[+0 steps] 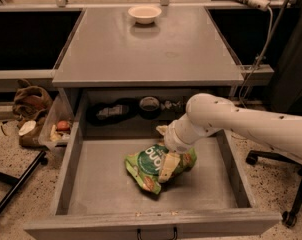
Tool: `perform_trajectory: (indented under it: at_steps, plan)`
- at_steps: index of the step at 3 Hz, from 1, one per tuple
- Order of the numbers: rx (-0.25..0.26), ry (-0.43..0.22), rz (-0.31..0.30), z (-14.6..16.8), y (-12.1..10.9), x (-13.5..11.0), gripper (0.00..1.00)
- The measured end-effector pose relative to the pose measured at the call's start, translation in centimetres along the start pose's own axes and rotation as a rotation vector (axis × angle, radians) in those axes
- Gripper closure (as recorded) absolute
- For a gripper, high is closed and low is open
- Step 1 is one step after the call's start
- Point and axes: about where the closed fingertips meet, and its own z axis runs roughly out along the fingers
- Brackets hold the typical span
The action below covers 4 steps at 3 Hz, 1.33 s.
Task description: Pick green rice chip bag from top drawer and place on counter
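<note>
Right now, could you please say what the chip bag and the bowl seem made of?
The green rice chip bag under the pincer in the top drawer: thin crinkled plastic film, likely; the bowl on the counter: smooth ceramic or plastic.

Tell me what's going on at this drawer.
The robot's arm reaches down into the open top drawer, and its gripper is right at the green rice chip bag. The crumpled bag appears to lie on the drawer bottom, not yet lifted out. The counter above, where the bag is meant to go, has a small bowl near its far edge.
</note>
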Motion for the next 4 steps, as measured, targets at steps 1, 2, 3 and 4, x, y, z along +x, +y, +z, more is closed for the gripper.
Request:
perform_trajectory:
  at_steps: [1, 2, 3, 4]
  plan:
    - [0.04, 0.027, 0.015, -2.0, -1.5, 2.1, 0.0]
    - [0.049, 0.055, 0.004, -4.5, -2.2, 4.1, 0.0]
    - [-0.052, 0.064, -0.031, -3.1, -0.3, 5.0, 0.0]
    - [-0.066, 0.065, -0.033, -3.0, 0.0, 5.1, 0.2]
